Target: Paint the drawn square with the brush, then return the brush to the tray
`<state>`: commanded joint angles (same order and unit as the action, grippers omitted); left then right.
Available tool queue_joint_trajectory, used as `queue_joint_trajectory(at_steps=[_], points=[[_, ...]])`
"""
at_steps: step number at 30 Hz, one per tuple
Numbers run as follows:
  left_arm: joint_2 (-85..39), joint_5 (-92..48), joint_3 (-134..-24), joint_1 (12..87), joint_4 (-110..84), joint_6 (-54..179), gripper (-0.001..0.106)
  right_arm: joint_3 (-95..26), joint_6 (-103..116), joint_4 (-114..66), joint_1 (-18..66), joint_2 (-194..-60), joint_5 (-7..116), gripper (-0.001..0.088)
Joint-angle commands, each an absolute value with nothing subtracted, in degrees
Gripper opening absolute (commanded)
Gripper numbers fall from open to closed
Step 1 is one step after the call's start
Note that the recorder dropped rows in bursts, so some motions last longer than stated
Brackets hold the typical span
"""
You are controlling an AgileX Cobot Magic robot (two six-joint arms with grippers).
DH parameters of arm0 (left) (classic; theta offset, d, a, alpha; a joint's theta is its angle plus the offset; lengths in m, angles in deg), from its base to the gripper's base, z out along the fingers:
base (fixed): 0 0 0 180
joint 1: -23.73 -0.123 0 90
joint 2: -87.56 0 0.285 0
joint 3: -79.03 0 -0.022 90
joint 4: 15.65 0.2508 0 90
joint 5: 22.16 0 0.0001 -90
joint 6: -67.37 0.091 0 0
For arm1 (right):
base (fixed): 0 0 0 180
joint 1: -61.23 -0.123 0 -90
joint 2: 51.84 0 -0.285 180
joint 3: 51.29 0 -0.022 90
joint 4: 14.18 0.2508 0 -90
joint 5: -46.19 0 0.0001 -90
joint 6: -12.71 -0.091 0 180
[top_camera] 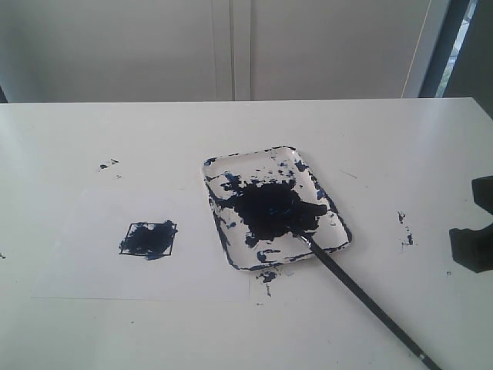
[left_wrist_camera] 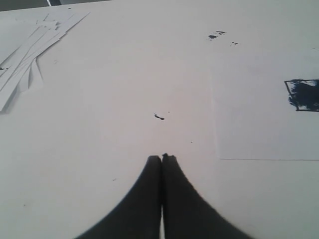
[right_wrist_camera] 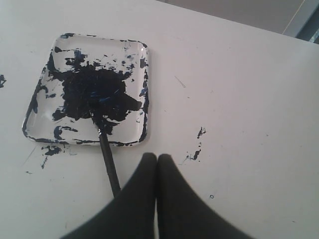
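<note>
Your right gripper [right_wrist_camera: 157, 158] was pressed fully shut, fingertip against fingertip, and it held nothing. The brush [right_wrist_camera: 107, 159] lay ahead of it and to its left. The handle ran out from beside the closed fingers and crossed the near rim of the tray [right_wrist_camera: 107, 47], and the bristle end sat in the big dark paint patch. Most of the handle rested on the table outside the tray, propped at a slant on that rim.

Your left gripper [left_wrist_camera: 162, 158] was likewise closed and empty over bare table. The drawn square [left_wrist_camera: 303, 94] lay well ahead of it and off to one side, its inside largely smeared dark blue. By that, you could have judged the painting done and the brush returned.

Had you needed the brush again, it looked light, stiff and very thin, so the fingers would have had to close almost completely to hold it. A round handle like that would probably roll or pivot on the rim if nudged from one side. The best hold seemed to be the clean stretch of handle between your right gripper and the tray, taken across the shaft. The part nearer the bristles looked wet with paint and likely slippery.
</note>
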<state>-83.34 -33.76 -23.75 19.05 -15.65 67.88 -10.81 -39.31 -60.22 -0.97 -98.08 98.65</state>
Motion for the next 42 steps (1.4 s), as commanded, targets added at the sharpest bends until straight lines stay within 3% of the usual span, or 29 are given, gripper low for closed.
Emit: queue_joint_trajectory(at_steps=[42], points=[[-83.34,-33.72,-23.75,19.17,-16.78,68.76,0.000,-10.81,-39.31,-60.22,-0.97,-97.46,98.65,0.0000]])
